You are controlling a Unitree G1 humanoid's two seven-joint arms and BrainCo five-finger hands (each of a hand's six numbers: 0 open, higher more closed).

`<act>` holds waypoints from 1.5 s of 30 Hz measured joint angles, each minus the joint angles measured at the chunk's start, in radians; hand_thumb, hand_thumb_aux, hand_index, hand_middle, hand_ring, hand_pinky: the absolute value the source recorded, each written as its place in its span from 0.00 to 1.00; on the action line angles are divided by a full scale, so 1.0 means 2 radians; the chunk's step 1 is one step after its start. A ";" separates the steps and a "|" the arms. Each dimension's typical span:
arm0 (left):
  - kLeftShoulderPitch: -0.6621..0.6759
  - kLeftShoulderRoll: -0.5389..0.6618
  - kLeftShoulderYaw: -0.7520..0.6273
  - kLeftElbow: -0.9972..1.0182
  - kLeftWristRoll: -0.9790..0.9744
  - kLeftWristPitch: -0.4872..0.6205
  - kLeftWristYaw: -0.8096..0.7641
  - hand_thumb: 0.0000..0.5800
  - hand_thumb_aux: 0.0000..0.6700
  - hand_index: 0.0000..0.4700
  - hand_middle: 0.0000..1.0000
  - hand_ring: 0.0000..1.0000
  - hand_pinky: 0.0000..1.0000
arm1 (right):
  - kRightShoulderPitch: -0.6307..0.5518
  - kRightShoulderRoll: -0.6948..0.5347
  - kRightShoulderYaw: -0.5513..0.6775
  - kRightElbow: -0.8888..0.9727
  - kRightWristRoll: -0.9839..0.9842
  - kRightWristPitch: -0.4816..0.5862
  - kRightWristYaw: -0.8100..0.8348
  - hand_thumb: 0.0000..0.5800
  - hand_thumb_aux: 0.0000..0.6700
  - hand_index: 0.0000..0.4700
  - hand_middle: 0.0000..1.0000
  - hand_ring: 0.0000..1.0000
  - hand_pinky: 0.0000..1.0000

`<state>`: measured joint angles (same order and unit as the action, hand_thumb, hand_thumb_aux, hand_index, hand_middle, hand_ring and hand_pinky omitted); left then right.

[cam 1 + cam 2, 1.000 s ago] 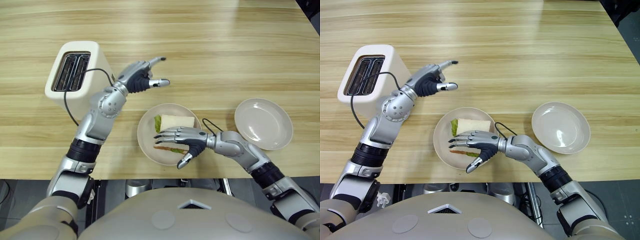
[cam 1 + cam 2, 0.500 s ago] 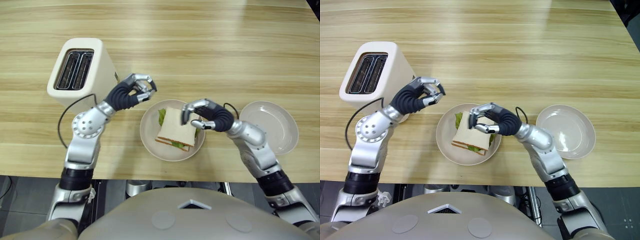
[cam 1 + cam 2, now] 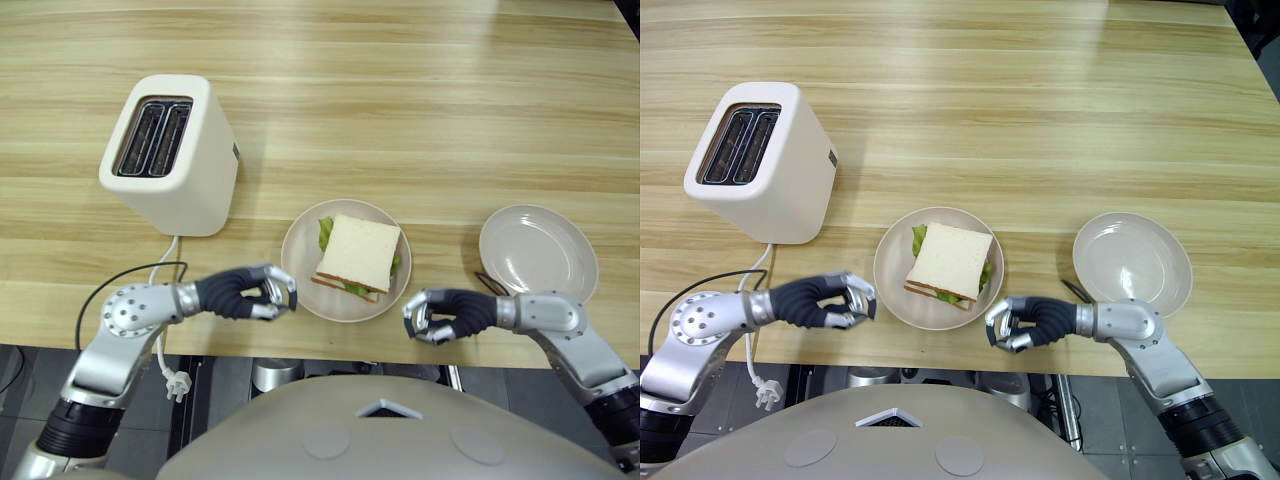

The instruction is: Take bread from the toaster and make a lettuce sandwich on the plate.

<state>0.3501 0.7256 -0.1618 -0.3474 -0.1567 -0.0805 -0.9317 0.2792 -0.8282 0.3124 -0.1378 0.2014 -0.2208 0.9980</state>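
Finding: the sandwich (image 3: 358,252) lies assembled on the near plate (image 3: 335,307), a white slice uppermost, a second slice beneath it, and lettuce (image 3: 325,232) showing green at the far-left edge and along the near side. It sits roughly central and slightly skewed, with nothing hanging over the rim. The toaster (image 3: 165,150) stands upright on the wooden table (image 3: 400,100), well apart to the left of the plate. Its two slots are dark and no bread rises from them, which fits both slices now being in the sandwich. Its power cord (image 3: 160,272) trails off the near table edge, plug (image 3: 178,385) hanging loose. The left hand (image 3: 250,293) moves in the air above the near edge just beside the plate's left rim, fingers curled to the thumb and enclosing nothing. The right hand (image 3: 440,315) is above the near edge to the plate's right in the same posture, fingertips drawn together on no object. A second plate (image 3: 540,250) lies bare further right. Judgement: the task appears complete, since both hands sit clear of the food in closed, unloaded postures.
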 measured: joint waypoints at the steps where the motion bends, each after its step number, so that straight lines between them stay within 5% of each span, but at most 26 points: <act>1: -0.009 0.005 -0.020 0.018 0.044 -0.011 0.007 1.00 1.00 0.98 1.00 1.00 1.00 | -0.005 0.000 0.012 0.011 -0.044 -0.014 -0.012 1.00 1.00 0.98 1.00 1.00 1.00; 10: -0.100 0.021 -0.115 0.113 0.291 -0.063 0.080 1.00 1.00 0.98 1.00 1.00 1.00 | -0.081 0.048 0.045 0.063 -0.264 -0.093 -0.132 1.00 1.00 0.98 1.00 1.00 1.00; 19: -0.211 -0.055 -0.136 0.220 0.380 -0.071 0.195 1.00 1.00 0.98 1.00 1.00 1.00 | -0.139 0.089 0.057 0.125 -0.309 -0.109 -0.171 1.00 1.00 0.98 1.00 1.00 1.00; 34: -0.369 -0.159 -0.133 0.486 0.363 -0.133 0.293 1.00 1.00 0.98 1.00 1.00 1.00 | -0.327 0.185 0.046 0.395 -0.264 -0.130 -0.175 1.00 1.00 0.98 1.00 1.00 1.00; 45: -0.444 -0.202 -0.132 0.620 0.354 -0.131 0.361 1.00 1.00 0.98 1.00 1.00 1.00 | -0.377 0.209 0.040 0.495 -0.268 -0.167 -0.213 1.00 1.00 0.98 1.00 1.00 1.00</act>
<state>-0.5384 0.3223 -0.4252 0.8928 0.5509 -0.3433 -0.2097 -0.4751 -0.4104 0.3930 0.8516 -0.3355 -0.5538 0.5713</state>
